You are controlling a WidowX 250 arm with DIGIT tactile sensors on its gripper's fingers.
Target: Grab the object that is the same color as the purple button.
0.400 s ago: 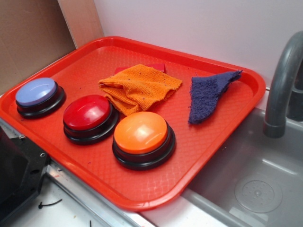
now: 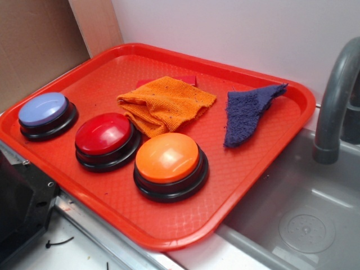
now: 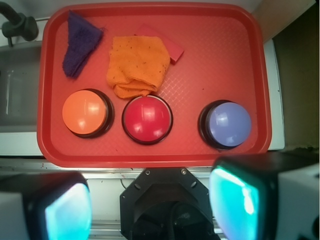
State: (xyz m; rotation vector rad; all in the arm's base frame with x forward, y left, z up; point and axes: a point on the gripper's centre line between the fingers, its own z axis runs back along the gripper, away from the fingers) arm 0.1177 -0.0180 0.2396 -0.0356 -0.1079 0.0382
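Nothing has shifted: purple cloth (image 2: 247, 112) lies untouched on the tray (image 2: 169, 225), claw (image 3: 150, 205) spread open.

I'm seeing a red flat piece (image 3: 171, 47) lying mostly hidden beneath the orange cloth (image 3: 136, 65), only its edge peeking out. The gripper (image 3: 150, 205) fingers are sitting blurred and cut off at the wrist view's bottom edge, and the faucet (image 2: 337, 107) is running out of frame
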